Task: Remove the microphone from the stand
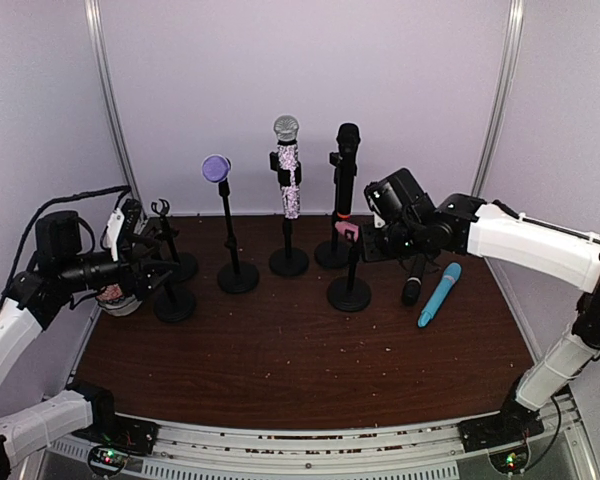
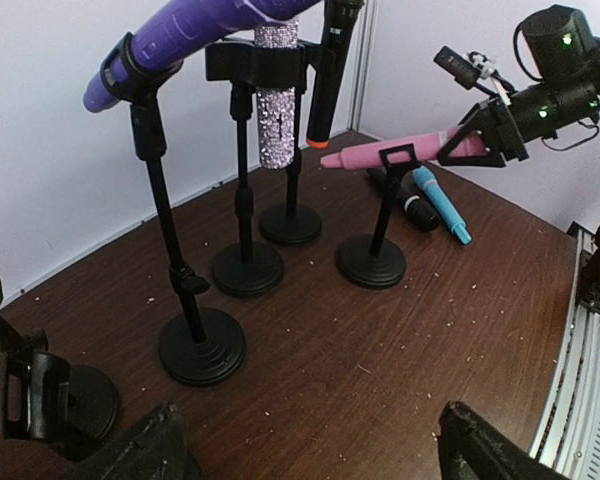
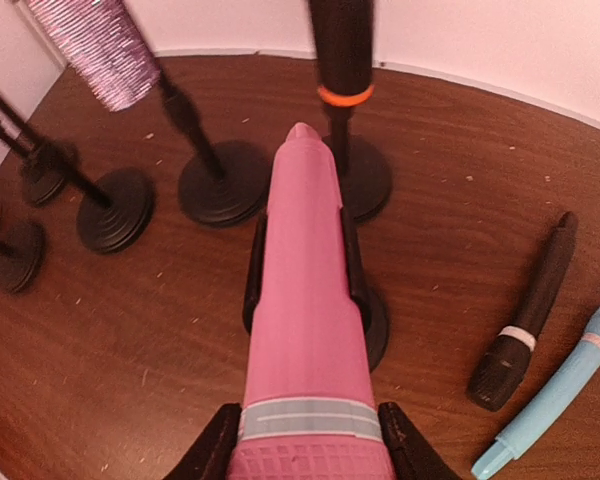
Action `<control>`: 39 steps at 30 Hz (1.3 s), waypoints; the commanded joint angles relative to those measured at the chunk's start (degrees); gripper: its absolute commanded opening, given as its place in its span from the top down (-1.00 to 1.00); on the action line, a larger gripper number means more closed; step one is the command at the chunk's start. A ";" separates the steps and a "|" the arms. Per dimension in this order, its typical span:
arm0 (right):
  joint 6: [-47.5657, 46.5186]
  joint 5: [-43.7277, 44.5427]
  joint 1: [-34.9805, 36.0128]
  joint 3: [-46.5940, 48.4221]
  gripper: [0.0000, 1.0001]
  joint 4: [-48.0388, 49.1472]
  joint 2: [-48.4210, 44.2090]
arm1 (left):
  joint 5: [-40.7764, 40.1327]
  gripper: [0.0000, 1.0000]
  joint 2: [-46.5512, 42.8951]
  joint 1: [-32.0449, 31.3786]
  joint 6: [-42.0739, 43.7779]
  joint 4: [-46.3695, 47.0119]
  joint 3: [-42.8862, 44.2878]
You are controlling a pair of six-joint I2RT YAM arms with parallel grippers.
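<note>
Pink mic (image 3: 305, 300), resting in clip of short stand (image 1: 350, 293) mid desk (image 1: 280, 360) twd far edge, head end clamped in my R hand (image 3: 305, 450); L hand (image 2: 310, 450) apart, moving at left edge; step: grip made, next I reckon carry mic and stand together left twd L hand.

The pink microphone (image 2: 365, 155) lies nearly level; its smooth body tapers to a rounded tail, with a grey band before the textured head; it rests in the black clip of a short black stand (image 2: 372, 265), upright on a round base; the right gripper (image 3: 310, 440) clasps its head end.
</note>
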 commanded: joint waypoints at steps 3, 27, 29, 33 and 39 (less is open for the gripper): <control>3.66 -1.80 9.02 -0.69 0.99 1.24 -2.88 | -6.76 -0.80 2.80 -6.73 -0.89 7.08 -0.99; 7.21 6.08 23.13 33.63 1.00 6.95 26.23 | -22.54 -0.49 18.37 -19.47 -4.30 27.29 -7.58; 7.61 6.19 23.60 34.83 1.00 6.79 27.19 | -23.25 -0.47 19.85 -20.21 -3.47 29.01 -7.93; 8.21 5.73 23.93 36.52 1.00 6.70 28.31 | -24.59 -0.44 21.93 -21.17 -2.44 30.95 -8.60; 8.59 2.67 24.29 36.68 1.00 8.09 28.35 | -25.64 -0.25 24.09 -21.82 -1.94 32.97 -8.98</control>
